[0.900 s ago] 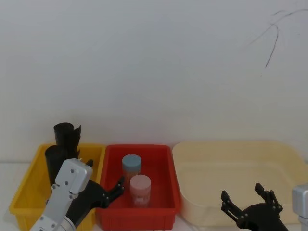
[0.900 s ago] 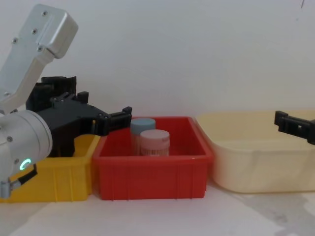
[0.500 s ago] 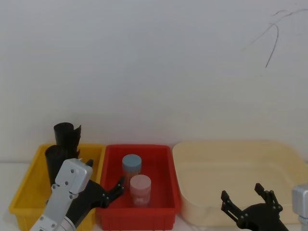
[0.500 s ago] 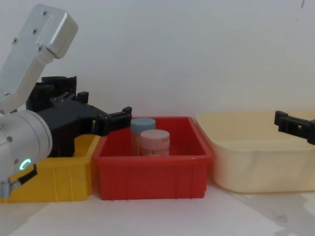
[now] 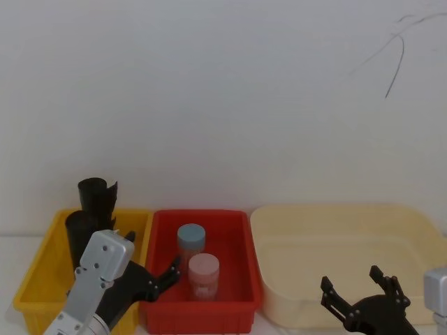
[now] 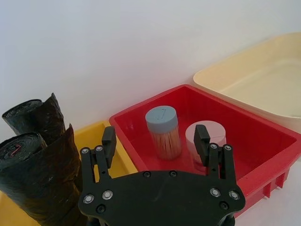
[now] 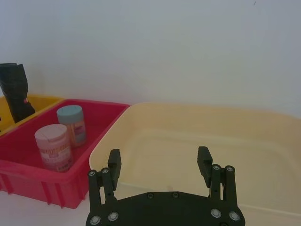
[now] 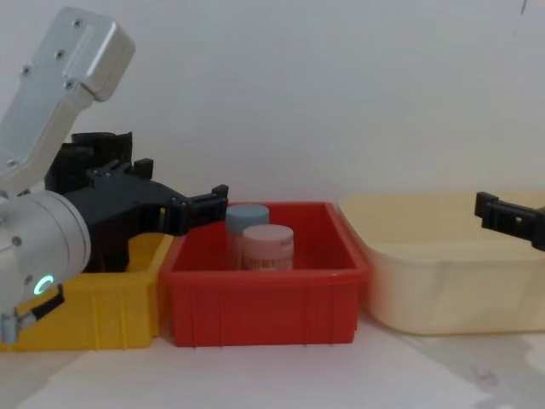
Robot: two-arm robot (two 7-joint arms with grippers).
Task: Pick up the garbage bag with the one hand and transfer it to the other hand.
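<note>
Two black rolls (image 5: 98,190), two jars (image 5: 191,240), three bins (image 5: 35,273). The garbage bag (image 6: 33,181), seemingly the stubbier roll, stands untouched just outside the left gripper's (image 6: 155,136) spread fingers; the right gripper's (image 7: 159,156) fingers also gape.

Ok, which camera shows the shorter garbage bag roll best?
Left wrist view: the garbage bag stands close and large beside the taller roll. The head view shows it small behind the left arm; the chest view, mostly hidden by the left hand; the right wrist view, one distant roll.
</note>
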